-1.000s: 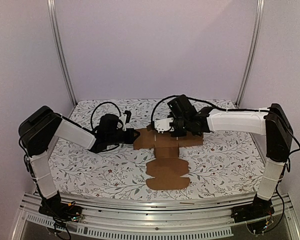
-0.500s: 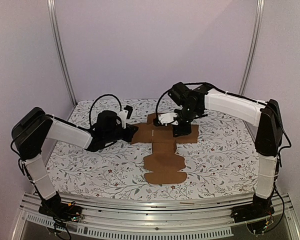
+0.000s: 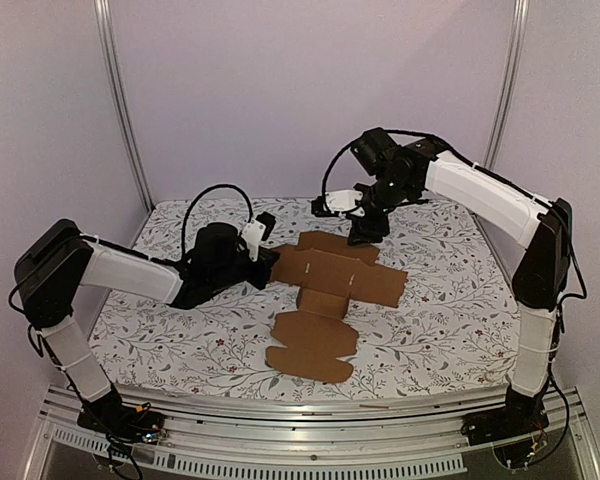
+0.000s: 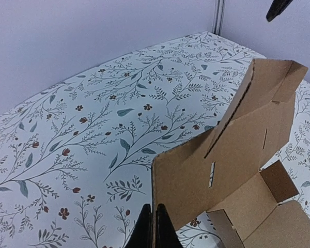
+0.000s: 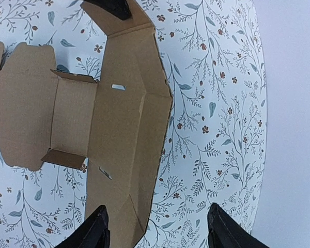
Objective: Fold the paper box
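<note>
The paper box [image 3: 330, 290] is an unfolded brown cardboard blank lying on the floral table, its left end lifted. My left gripper [image 3: 270, 258] is shut on that left edge; in the left wrist view the two black fingertips [image 4: 164, 232] pinch the cardboard's [image 4: 237, 150] corner and the panel rises away from them. My right gripper [image 3: 363, 228] hovers above the box's far edge, open and empty. From the right wrist view I look down on the box [image 5: 113, 113], with my right gripper [image 5: 157, 232] spread wide above its edge.
The floral tablecloth [image 3: 440, 320] covers the table. Lilac walls and two metal posts [image 3: 120, 110] enclose the back and sides. A black cable loops over the left arm [image 3: 215, 195].
My right gripper let go of the box, opened and rose toward the back. The left gripper kept its grip and the blank swung, its near end shifting left.
</note>
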Robot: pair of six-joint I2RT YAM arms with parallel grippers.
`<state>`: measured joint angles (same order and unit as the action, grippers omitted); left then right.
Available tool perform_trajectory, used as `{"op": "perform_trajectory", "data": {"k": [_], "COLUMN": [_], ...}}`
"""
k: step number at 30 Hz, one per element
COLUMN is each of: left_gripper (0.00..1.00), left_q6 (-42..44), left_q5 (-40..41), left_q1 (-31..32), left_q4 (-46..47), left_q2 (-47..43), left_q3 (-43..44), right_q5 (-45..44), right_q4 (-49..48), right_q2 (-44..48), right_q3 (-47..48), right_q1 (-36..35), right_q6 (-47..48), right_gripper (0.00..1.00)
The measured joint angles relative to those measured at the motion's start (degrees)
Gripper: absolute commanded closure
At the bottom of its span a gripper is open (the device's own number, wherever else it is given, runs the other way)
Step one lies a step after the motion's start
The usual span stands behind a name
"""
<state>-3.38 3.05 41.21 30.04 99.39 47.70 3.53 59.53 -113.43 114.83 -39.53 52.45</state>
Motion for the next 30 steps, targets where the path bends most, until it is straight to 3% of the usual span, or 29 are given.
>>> {"op": "perform_trajectory", "data": {"k": [4, 13, 30], "left_gripper": [1.00, 1.00, 1.00], "left_q6": [1.4, 3.7, 4.2], "left_q5": [2.0, 5.2, 6.6], "left_q1": [0.9, 2.2, 2.6], "left_q4": [0.1, 1.3, 3.8], "left_q2": [-1.1, -1.5, -3.1], "left_q3": [-0.4, -1.9, -3.6], "right_q5": [0.0, 0.7, 2.8], "right_q4": [1.6, 5.0, 6.3], "right_q2": [-2.9, -4.5, -8.0], "right_q3": [0.1, 1.2, 4.1], "right_q1": [0.7, 0.9, 0.9], "right_q6": [0.7, -0.5, -3.8], "right_gripper": [0.44, 0.72, 0.81]}}
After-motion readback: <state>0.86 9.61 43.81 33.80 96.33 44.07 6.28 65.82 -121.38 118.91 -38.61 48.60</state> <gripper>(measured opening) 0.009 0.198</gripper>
